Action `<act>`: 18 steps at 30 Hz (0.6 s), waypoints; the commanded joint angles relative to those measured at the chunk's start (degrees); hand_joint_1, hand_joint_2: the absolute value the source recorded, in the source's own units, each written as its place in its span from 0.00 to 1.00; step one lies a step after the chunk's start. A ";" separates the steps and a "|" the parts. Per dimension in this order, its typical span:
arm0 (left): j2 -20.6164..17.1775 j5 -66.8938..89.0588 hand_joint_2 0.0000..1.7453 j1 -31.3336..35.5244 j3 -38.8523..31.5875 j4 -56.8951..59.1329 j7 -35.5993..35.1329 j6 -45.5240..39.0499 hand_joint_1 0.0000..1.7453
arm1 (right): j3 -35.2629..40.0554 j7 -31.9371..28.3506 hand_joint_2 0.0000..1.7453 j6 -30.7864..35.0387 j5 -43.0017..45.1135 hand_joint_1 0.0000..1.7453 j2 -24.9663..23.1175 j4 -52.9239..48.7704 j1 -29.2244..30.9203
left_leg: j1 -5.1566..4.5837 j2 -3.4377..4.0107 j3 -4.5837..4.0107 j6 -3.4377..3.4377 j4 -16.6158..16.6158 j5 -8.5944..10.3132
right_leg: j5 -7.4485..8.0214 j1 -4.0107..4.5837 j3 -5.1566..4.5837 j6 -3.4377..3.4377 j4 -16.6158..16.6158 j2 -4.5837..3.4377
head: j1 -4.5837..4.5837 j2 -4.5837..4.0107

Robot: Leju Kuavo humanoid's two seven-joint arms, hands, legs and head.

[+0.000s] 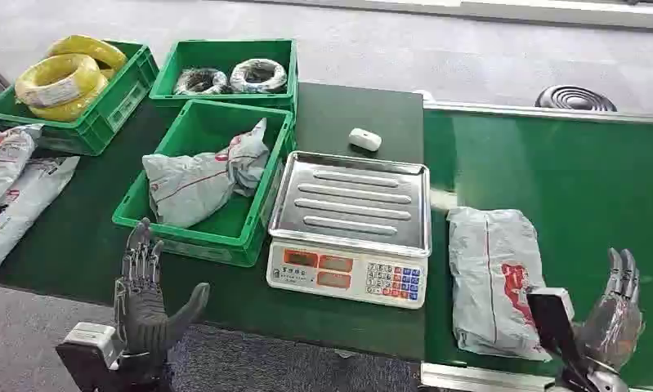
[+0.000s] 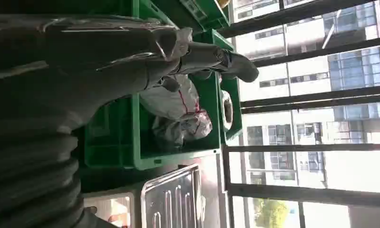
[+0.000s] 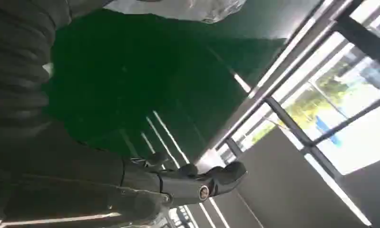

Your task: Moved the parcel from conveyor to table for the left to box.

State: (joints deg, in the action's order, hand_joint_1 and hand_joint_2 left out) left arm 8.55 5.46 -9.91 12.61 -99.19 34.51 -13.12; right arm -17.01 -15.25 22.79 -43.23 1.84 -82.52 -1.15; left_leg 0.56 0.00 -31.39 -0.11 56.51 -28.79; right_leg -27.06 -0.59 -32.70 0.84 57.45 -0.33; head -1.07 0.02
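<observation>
The grey plastic parcel with red print (image 1: 494, 278) lies flat on the green conveyor belt (image 1: 568, 180), just beside the steel-topped scale (image 1: 351, 224). The right hand (image 1: 613, 314) hovers beside it, fingers straight and empty; it should slide under the near edge. The left hand (image 1: 147, 298) waits, fingers spread, near the green plastic crate (image 1: 249, 237).

Grey parcel (image 1: 496, 278) red print; green conveyor (image 1: 576, 180); green crates (image 1: 204, 233); yellow coils (image 1: 61, 77).

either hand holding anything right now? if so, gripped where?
Nothing is held. The left hand is open in front of the bin; the right hand is open beside the parcel on the conveyor, not gripping it.
</observation>
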 commanded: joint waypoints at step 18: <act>-2.34 -1.52 1.00 5.36 0.65 4.96 -0.74 -0.21 0.00 | 13.17 6.67 1.00 -37.82 -4.16 0.00 10.68 65.12 34.70 | -0.12 0.06 -0.03 0.27 -0.10 0.35 | 0.44 -0.10 -0.07 0.12 -0.17 -0.11 | 0.00 0.00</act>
State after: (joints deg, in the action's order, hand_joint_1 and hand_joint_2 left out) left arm 7.41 3.50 -6.27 13.35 -97.68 34.12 -13.22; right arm -10.66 -14.33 -8.50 -44.48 11.72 -29.59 27.87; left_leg 0.43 -0.07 -31.54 0.18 56.58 -28.55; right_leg -26.78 -0.71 -32.87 1.04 57.47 -0.34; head -1.07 0.02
